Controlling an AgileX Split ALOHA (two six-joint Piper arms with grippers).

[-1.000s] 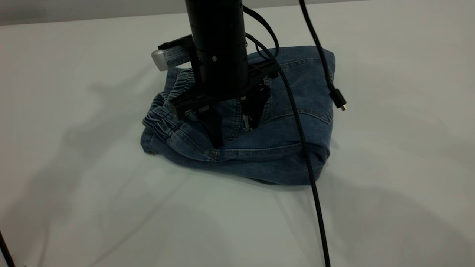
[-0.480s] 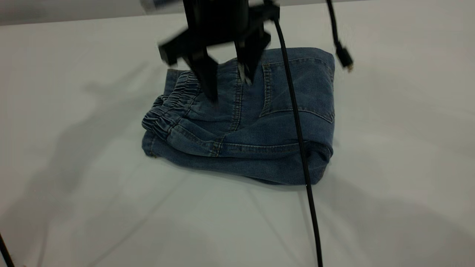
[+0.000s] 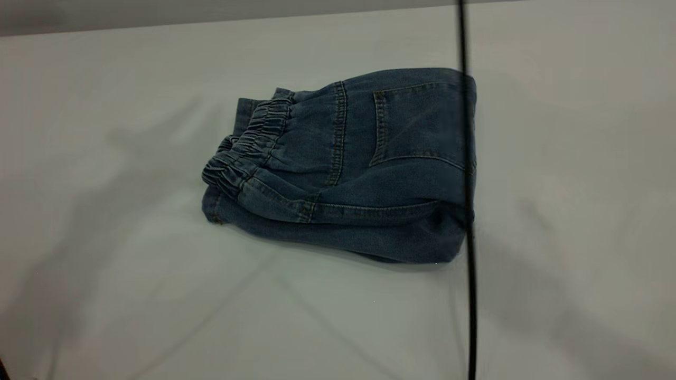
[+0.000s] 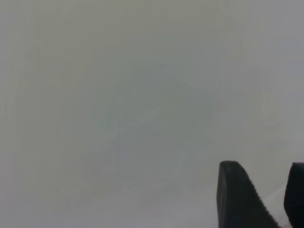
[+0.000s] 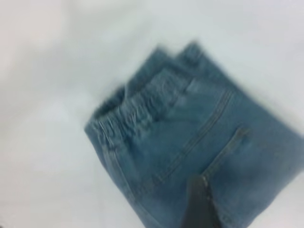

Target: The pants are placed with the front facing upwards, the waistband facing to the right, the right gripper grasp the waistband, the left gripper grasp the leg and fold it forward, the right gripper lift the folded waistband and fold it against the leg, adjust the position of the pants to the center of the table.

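The pants (image 3: 359, 169) are being shown folded into a compact bundle, lying on the tabletop (image 3: 105, 295) a little toward the far side in the exterior view. The waistband (image 3: 245, 153) is being seen at the bundle's left end, gathered and ruffled, resting on the layer of denim beneath it. To its right a stitched seam and a back pocket (image 3: 417, 124) are facing upward, and the fold is forming the right end. A black cable (image 3: 467, 211) is hanging straight down in front of the pants' right edge.

In the left wrist view, the left claw (image 4: 266, 199) is being held over bare tabletop with a gap between its two fingers, so it is released and grasping nothing. In the right wrist view, the right claw (image 5: 199, 204) is being held above the pants, only one dark finger showing; whether it is released or clenched cannot be told.
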